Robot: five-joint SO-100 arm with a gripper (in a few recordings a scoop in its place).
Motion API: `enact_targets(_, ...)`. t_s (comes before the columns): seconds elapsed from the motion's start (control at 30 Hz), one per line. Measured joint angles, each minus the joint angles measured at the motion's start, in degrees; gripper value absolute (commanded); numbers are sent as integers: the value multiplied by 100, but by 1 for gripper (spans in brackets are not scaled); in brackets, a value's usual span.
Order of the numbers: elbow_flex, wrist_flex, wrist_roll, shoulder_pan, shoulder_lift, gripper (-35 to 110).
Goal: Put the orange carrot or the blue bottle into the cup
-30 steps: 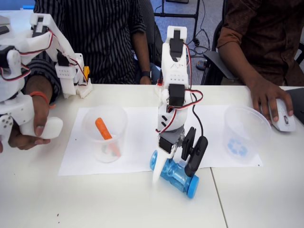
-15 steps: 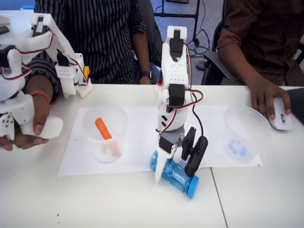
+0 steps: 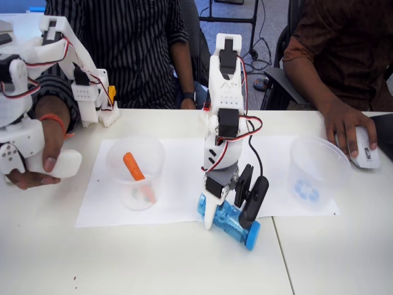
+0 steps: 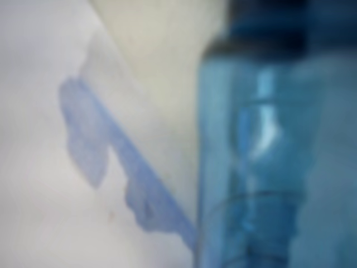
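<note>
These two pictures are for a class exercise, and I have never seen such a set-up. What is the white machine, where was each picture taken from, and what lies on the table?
The white machine is a small robot arm standing on a table. Its pincer has one white finger in view, set at a blue bottle that lies on its side at the edge of a sheet of paper; whether it grips yet is unclear. One picture comes from a camera standing still across the table. The other comes from a camera on the arm itself, so close that the bottle is a blur. In the fixed view, a clear cup on the left holds an orange carrot. On the right stands an empty cup with a blue mark. Two people sit behind.
</note>
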Motion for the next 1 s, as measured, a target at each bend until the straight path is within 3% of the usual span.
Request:
enact_targets(0.43, 0, 0, -97, -9, 79, 15)
enact_targets(1.0, 0, 70, -791, -79, 1960, 15)
